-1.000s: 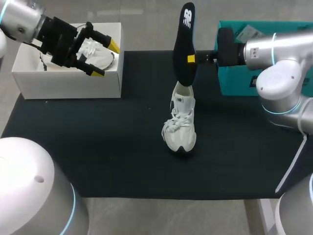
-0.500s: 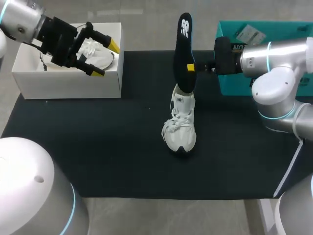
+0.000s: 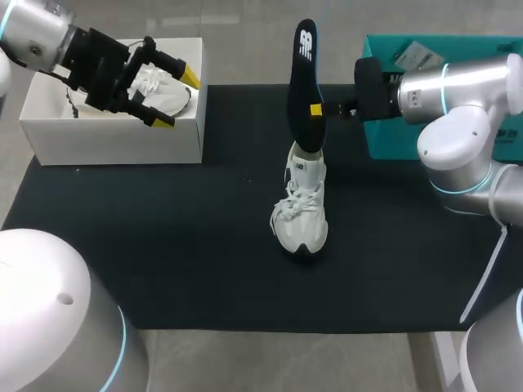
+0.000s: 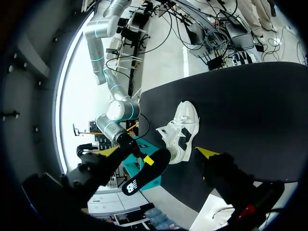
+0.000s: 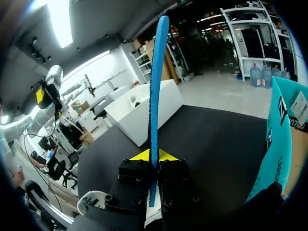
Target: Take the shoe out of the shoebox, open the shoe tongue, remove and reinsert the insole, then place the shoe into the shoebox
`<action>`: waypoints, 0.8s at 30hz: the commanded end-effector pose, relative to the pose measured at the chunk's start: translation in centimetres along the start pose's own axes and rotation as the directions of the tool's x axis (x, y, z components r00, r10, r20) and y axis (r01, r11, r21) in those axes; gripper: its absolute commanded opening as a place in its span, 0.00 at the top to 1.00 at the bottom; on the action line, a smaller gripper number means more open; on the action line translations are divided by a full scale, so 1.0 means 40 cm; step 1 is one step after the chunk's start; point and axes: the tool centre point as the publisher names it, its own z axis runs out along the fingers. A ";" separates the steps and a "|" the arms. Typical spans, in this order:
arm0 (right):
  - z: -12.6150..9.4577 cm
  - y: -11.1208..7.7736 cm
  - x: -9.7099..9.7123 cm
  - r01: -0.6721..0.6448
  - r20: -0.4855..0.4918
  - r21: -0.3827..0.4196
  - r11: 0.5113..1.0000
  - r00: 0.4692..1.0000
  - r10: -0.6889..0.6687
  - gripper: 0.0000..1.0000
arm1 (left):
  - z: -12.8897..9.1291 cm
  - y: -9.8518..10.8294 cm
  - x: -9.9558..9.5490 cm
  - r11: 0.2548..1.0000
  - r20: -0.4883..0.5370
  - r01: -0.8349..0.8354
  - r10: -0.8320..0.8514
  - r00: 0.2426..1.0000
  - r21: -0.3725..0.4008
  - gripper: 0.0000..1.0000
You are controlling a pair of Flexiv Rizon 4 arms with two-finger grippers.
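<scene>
1. One white shoe [image 3: 300, 208] stands on the black desk [image 3: 163, 245], about centre, toe at 6 o'clock, heel at 12. It also shows in the left wrist view [image 4: 182, 130], ahead of the fingers.
2. One dark insole [image 3: 304, 90] stands near upright over the heel. Its lower end is at the shoe's opening; how deep it sits, cannot tell. It appears edge-on in the right wrist view [image 5: 156, 86].
3. A second shoe [image 3: 155, 86], white, lies in the one white shoebox [image 3: 114, 139], at 10 o'clock of the first shoe.
4. The right gripper [image 3: 315, 110] is clamped on the insole at mid-length, yellow tips pressed on either face [image 5: 153, 155]. The right arm [image 3: 458, 90] comes in level from 3 o'clock.
5. The left gripper [image 3: 167, 98] hangs over the shoebox with fingers spread apart and nothing between them. It is tilted toward 4 o'clock. The left arm [image 3: 37, 28] enters from 10 o'clock.
6. The left wrist view has its gripper [image 4: 160, 151] well apart from the shoe and the insole [image 4: 144, 173].
7. One teal box [image 3: 384, 139] sits at 2 o'clock of the first shoe, just behind the right gripper, and shows beside it in the right wrist view [image 5: 276, 139].
</scene>
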 end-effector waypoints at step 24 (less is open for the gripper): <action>0.023 -0.068 -0.031 -0.022 -0.136 -0.141 0.990 0.991 0.003 1.00 | -0.001 -0.001 -0.001 1.000 -0.003 0.000 0.000 1.000 0.000 0.00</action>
